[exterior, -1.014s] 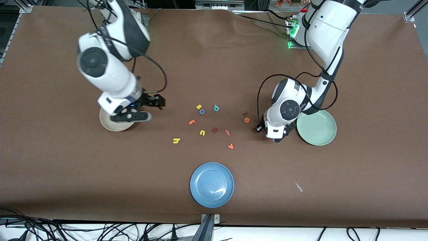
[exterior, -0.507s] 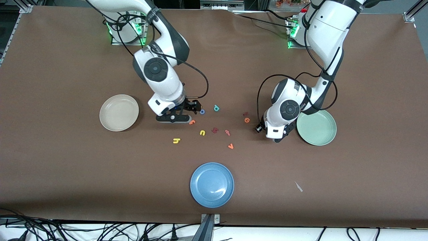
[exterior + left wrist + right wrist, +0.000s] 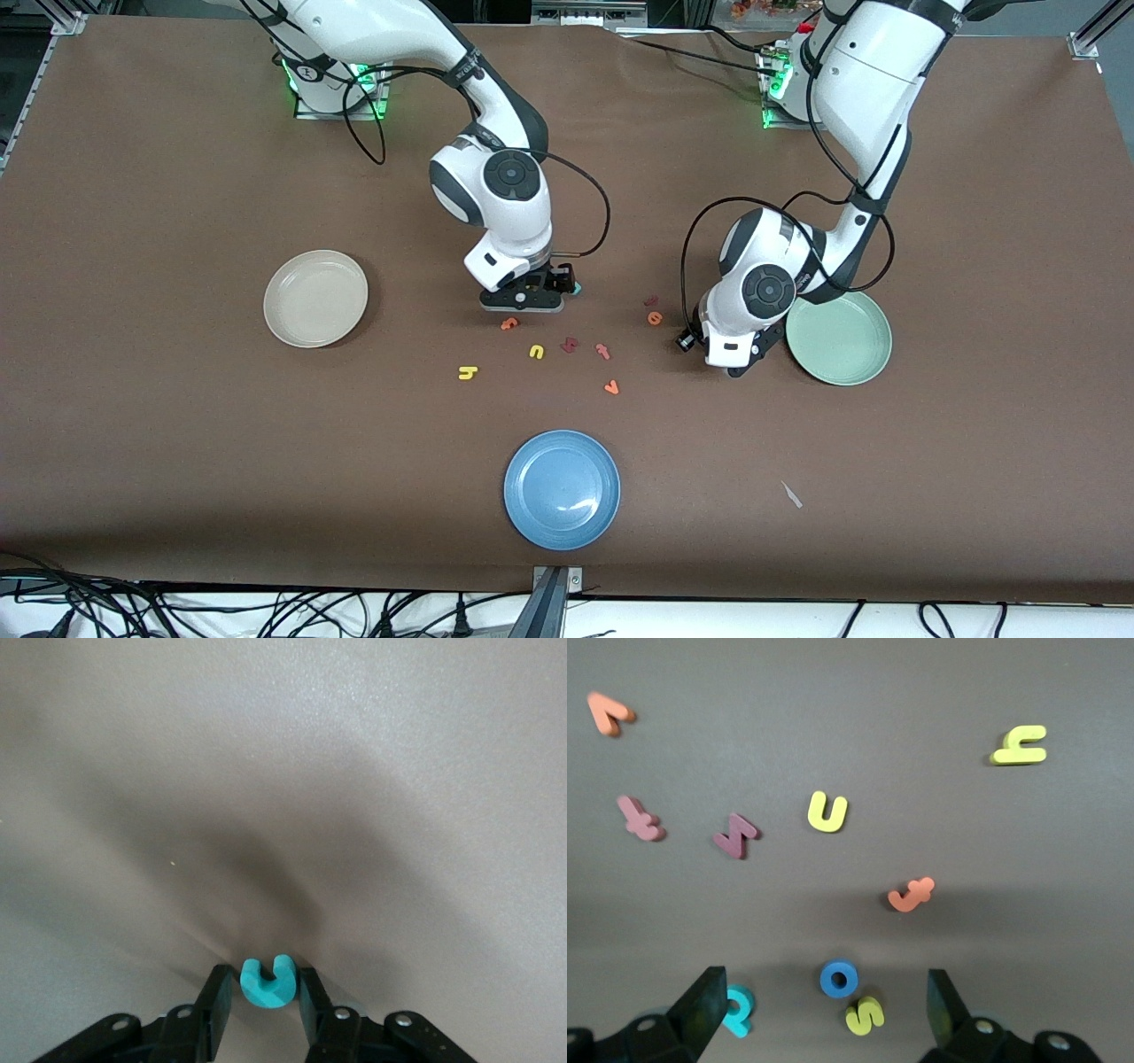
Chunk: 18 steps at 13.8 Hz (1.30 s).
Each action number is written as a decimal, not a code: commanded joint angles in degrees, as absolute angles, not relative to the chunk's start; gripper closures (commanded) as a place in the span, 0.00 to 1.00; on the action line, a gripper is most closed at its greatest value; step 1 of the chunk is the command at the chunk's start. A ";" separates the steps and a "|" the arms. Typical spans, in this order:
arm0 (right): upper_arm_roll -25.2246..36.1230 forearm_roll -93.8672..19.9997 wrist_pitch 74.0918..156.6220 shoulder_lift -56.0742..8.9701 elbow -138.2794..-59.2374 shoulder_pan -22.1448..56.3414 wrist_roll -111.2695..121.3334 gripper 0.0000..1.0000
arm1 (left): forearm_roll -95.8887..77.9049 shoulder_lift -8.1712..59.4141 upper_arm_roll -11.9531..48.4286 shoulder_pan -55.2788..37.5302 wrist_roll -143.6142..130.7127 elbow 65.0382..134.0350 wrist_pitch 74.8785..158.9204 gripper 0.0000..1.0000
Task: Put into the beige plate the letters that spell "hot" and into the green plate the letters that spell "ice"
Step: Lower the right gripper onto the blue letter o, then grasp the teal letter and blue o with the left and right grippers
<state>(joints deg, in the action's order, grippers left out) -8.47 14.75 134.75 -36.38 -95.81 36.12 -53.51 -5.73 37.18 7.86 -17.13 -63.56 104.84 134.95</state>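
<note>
Right hand point(image 3: 822, 999), newly over o point(image 3: 838, 979), wide-open

High front camera over whole table point(image 3: 133, 425); two close, downward wrist cameras.

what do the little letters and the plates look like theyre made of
The letters, such as the teal c and the blue o, look like soft foam: thick, matte, with rounded cut edges and no shine. The blue plate shows a small bright glint, so it seems smooth plastic or glazed ceramic; which one cannot be told. The beige plate and green plate look similar, but duller.
</note>
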 commanded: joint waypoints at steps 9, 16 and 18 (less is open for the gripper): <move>-9.67 21.80 139.75 -40.78 -95.62 36.65 -59.68 0.11 | -7.47 38.50 7.12 -17.14 -66.35 104.06 136.67 0.54; -9.67 24.08 142.29 -41.13 -99.40 36.74 -59.76 0.19 | -7.47 39.02 7.21 -17.67 -67.41 103.63 136.84 0.54; -9.58 24.08 142.65 -41.13 -99.67 36.74 -59.76 0.25 | -7.47 39.55 7.21 -17.67 -67.68 103.45 136.85 0.53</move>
<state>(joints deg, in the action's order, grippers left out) -9.39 22.69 141.18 -41.41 -98.53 36.94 -58.44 -5.75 37.42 7.45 -16.55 -67.16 104.74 135.81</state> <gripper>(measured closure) 0.207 0.533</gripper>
